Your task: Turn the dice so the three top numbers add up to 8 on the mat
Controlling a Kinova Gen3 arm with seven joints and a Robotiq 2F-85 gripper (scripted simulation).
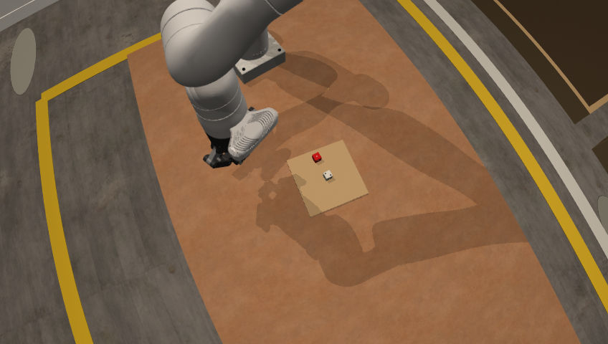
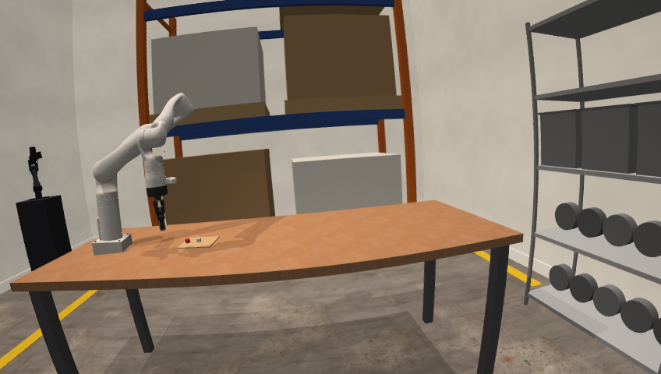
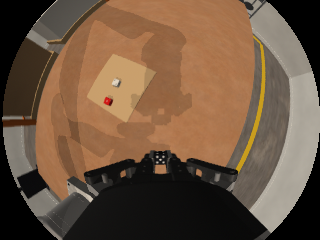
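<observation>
A tan mat lies flat on the table; it also shows in the wrist view and the exterior view. A red die and a white die sit on it, apart from each other. The red die and the white die also show in the wrist view. My gripper is shut on a black die with white pips and holds it in the air. The gripper hangs left of the mat, above the table. In the top view the black die is hidden by the fingers.
The arm's base plate is bolted to the table behind the mat. The table's left edge runs close to the gripper. Shelving with boxes stands behind the table, and a rack with grey cylinders stands at the right.
</observation>
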